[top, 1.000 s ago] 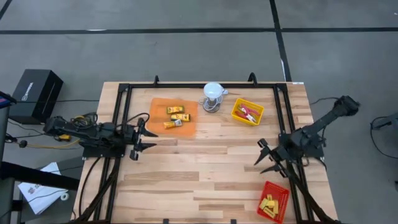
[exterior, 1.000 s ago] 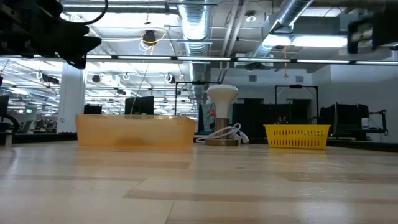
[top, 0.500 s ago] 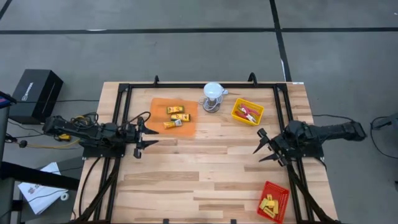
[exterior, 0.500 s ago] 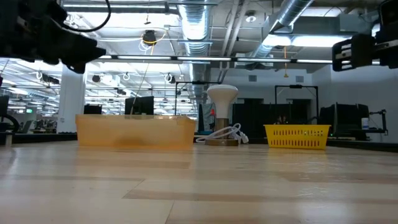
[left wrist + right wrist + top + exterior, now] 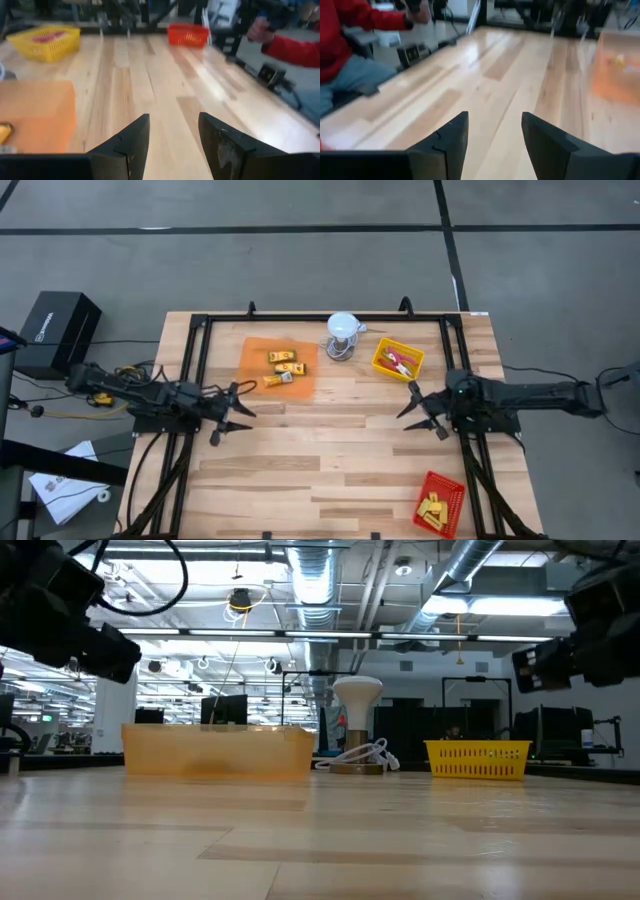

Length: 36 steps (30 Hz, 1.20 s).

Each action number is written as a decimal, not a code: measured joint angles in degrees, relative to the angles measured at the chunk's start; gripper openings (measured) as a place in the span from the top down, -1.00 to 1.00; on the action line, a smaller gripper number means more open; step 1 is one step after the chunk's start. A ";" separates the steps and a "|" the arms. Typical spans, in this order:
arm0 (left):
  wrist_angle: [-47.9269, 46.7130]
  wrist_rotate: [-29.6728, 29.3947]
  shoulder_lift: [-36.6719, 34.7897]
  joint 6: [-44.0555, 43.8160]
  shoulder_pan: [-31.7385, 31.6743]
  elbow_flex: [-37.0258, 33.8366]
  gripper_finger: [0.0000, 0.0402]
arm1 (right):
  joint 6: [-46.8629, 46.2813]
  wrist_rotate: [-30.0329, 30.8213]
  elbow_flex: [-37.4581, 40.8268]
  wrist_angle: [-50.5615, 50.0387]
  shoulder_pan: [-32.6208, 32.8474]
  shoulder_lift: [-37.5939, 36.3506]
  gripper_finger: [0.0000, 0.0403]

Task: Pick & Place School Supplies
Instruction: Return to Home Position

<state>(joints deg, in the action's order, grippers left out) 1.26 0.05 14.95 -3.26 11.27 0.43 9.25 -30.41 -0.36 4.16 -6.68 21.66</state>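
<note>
school supplies [image 5: 286, 367] are lying sorted: packets [image 5: 281, 357] on the orange tray [image 5: 258, 355], scissors [image 5: 400, 362] in the yellow tray [image 5: 381, 350], blocks [image 5: 433, 510] in the red bin [image 5: 452, 488]. my left gripper [image 5: 243, 404] and right gripper [image 5: 408, 402] are hovering, both spread open, empty.

Grey floor [image 5: 300, 260], ceiling ducts [image 5: 320, 580] overhead

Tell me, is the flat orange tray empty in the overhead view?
No, several small yellow packets with dark labels lie on the flat orange tray.
</note>
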 joint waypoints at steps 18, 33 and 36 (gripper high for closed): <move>5.09 -2.10 12.49 1.68 0.02 -0.07 0.19 | 0.60 -0.04 0.04 4.70 -3.96 16.54 0.14; 5.69 -0.08 12.49 -0.40 0.02 -0.07 0.19 | -12.79 17.86 0.00 -1.94 -0.32 -6.97 0.15; 5.68 -0.12 12.49 -0.55 0.02 -0.07 0.19 | -10.75 26.02 -1.84 -7.43 2.94 -13.31 0.14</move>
<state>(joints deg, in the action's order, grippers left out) 6.94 -0.07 27.44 -3.81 11.29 0.36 -1.50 -4.40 -2.20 -3.27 -3.73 8.35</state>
